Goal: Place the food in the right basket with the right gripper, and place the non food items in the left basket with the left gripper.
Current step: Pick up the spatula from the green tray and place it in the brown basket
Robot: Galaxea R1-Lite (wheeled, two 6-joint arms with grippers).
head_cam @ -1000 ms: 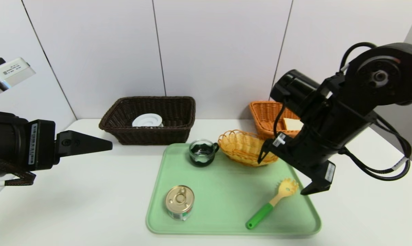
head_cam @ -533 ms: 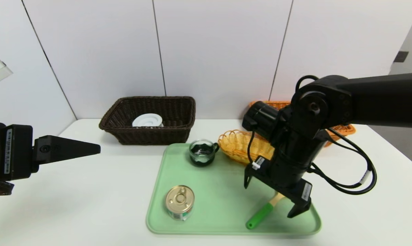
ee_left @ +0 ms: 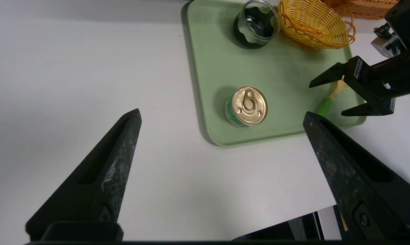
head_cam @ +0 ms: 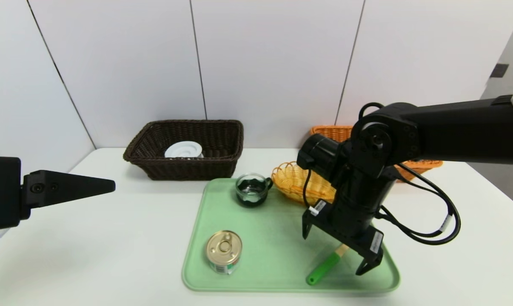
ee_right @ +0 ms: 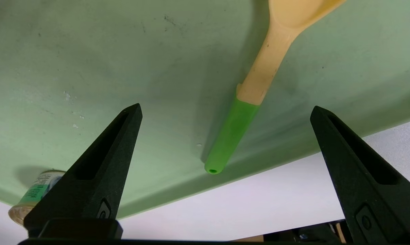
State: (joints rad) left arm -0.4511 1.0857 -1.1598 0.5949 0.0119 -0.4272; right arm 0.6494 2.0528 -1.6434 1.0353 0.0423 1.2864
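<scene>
Done: white reel (head_cam: 183,149) in brown basket (head_cam: 222,163) | Left: tin can (head_cam: 223,251), spoon (head_cam: 324,267), cup (head_cam: 251,190) on tray (head_cam: 277,238) | right hand (head_cam: 338,250) wide over spoon | left hand (ee_left: 222,146) wide, empty

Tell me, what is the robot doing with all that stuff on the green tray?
It is sorting things into baskets. The right tool hangs open, pointing down over the yellow pasta spoon on the green tray, not touching it. The left tool waits open off to the side, holding nothing. A tin can and a small glass cup sit on the tray. A white reel lies in the dark brown basket.
</scene>
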